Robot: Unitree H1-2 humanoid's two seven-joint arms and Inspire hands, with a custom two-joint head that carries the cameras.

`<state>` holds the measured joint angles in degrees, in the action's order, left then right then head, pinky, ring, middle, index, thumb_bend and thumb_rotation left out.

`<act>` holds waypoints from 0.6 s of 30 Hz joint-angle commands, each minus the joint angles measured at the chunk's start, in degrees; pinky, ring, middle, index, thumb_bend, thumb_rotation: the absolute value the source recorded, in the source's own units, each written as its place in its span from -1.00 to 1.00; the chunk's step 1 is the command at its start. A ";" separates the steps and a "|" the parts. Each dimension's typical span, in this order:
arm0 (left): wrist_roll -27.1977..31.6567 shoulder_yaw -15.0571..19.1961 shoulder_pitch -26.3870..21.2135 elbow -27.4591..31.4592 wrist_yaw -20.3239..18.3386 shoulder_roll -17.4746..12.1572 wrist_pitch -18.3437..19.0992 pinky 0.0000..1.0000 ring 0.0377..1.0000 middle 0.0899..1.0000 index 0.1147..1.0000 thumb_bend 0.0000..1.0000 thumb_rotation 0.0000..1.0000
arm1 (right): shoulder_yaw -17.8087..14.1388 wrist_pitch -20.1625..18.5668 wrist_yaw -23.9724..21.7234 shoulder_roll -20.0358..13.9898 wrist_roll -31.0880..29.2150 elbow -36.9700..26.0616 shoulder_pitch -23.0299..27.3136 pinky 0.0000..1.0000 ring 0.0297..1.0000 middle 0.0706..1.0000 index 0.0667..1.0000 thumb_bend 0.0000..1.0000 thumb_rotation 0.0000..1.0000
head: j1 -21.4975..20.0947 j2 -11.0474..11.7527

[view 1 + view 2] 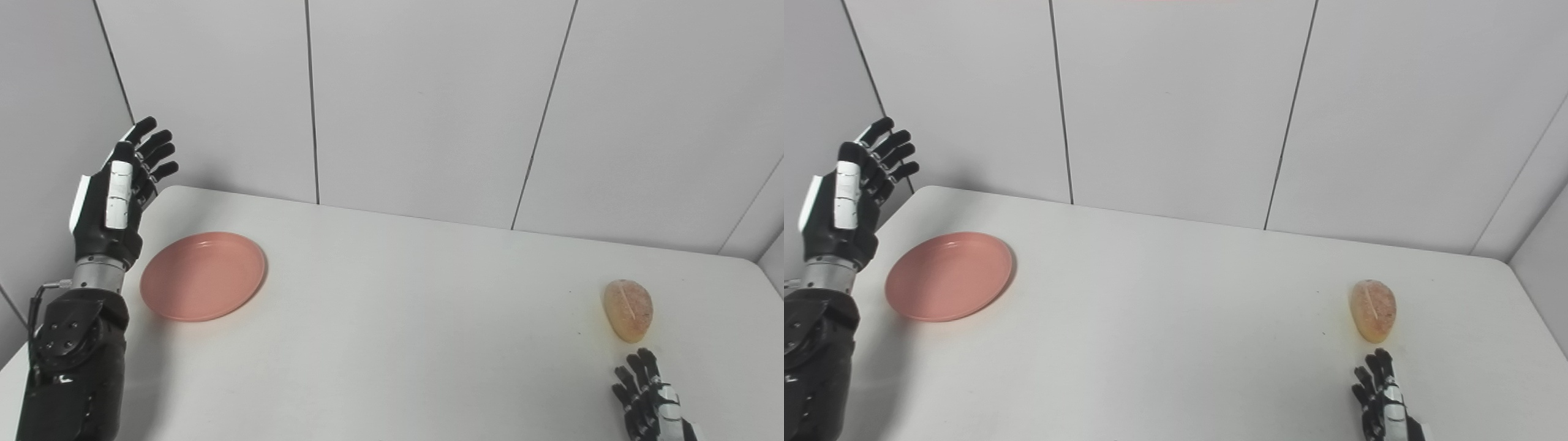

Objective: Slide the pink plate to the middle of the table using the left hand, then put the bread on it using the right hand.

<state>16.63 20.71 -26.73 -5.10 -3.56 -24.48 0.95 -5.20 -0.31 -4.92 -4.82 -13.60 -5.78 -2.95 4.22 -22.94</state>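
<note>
One pink plate [203, 275] lies far left on the white table [404, 318]; one bread [628, 309] sits far right. The left hand [116, 196] is raised beside the plate, fingers spread, holding nothing. The right hand [649, 398], fingers loosely apart and empty, rests just near of the bread

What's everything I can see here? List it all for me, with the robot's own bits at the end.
plate: one, pink, empty, left part of the table, near the left hand.
bread: one, golden brown, right part of the table, just beyond the right hand.
table: one, white, under everything.
wall: grey panels with dark seams, behind the table.
left hand: one, black and silver, raised at the table's left edge, open.
right hand: one, black, low at the bottom right, open, short of the bread.
</note>
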 commanded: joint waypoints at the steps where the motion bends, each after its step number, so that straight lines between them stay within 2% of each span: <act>1: 0.71 0.91 -3.19 -0.28 -0.88 -2.47 -2.84 0.66 0.74 0.68 0.66 0.76 0.89 | 0.47 -3.28 0.05 -0.02 0.42 1.56 -2.08 1.00 0.93 0.97 0.99 0.41 1.00 | 0.06 -0.09; 6: 0.99 1.35 -3.79 -3.67 -1.62 -3.89 -4.40 0.68 0.75 0.72 0.67 0.86 0.93 | 0.53 -3.43 0.00 0.02 0.26 1.52 -2.07 1.00 0.93 0.97 0.99 0.43 1.00 | 0.02 -0.09; 9: 0.51 1.82 -4.20 -5.67 -0.76 -4.18 -4.83 0.65 0.72 0.68 0.64 0.83 0.93 | 0.57 -3.06 0.00 0.05 0.41 1.72 -1.97 1.00 0.93 0.98 1.00 0.42 1.00 | -0.03 -0.04; 13: 0.67 3.06 -4.75 -8.11 1.56 -3.26 -4.05 0.64 0.69 0.63 0.61 0.79 0.93 | 0.53 -3.20 0.15 0.07 0.52 1.67 -1.98 1.00 0.93 0.97 1.00 0.42 1.00 | -0.05 -0.03; 18: 1.53 3.76 -4.50 -12.56 1.85 -1.83 -6.64 0.65 0.69 0.65 0.59 0.77 0.88 | 0.48 -3.55 0.13 -0.06 0.34 1.30 -2.22 1.00 0.94 0.97 0.99 0.43 1.00 | -0.32 -0.35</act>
<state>18.00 24.21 -29.01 -18.01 -2.03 -26.00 -2.33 -5.15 -0.31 -4.78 -4.83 -13.52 -5.87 -3.03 3.87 -23.20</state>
